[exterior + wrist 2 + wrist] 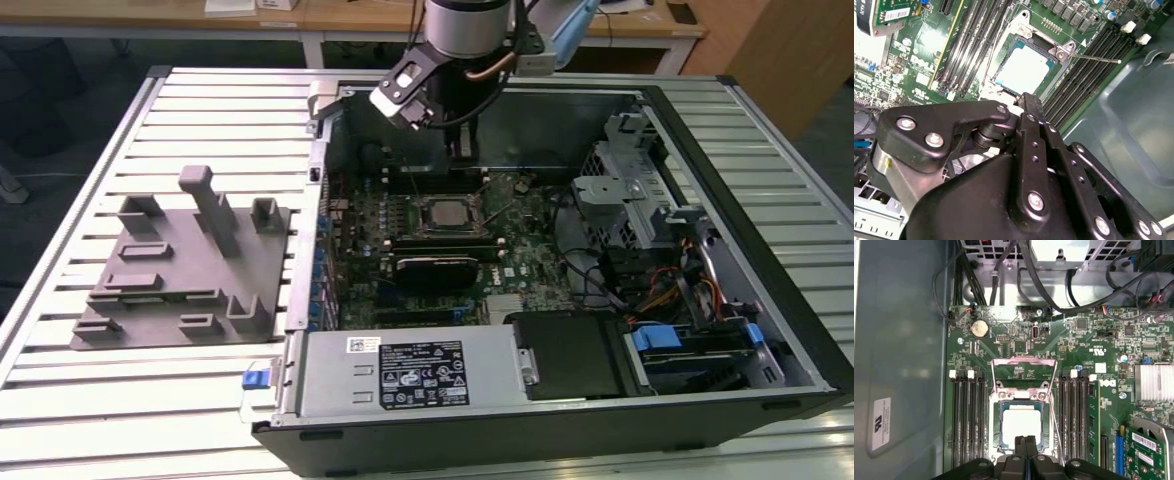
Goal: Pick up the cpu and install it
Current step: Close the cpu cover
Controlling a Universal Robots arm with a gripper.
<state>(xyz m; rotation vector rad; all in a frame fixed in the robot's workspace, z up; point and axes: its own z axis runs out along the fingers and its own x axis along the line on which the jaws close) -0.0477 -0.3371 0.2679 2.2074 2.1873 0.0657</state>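
On a pale slatted aluminium table an open black metal computer case is laid on its side, with the green printed motherboard exposed. The cpu, a small flat square chip with a pale silver-grey metal top, is seen resting inside the dark square socket, apparently flat, though full seating cannot be confirmed. The black two-fingered gripper is held just above the chip's near edge, its fingers clenched together with nothing between them. The thin bright metal load plate is swung open and the slim steel retention lever is unlatched, so the chip is judged to be unsecured. Trouble could be caused by an off-centre downward push from the closed fingertips: the chip might be tilted in the socket and the contacts beneath it bent. A sideways brush could slide the chip out of registration, or the fingers could be caught on the raised plate, the lever or the long black memory slots flanking the socket.
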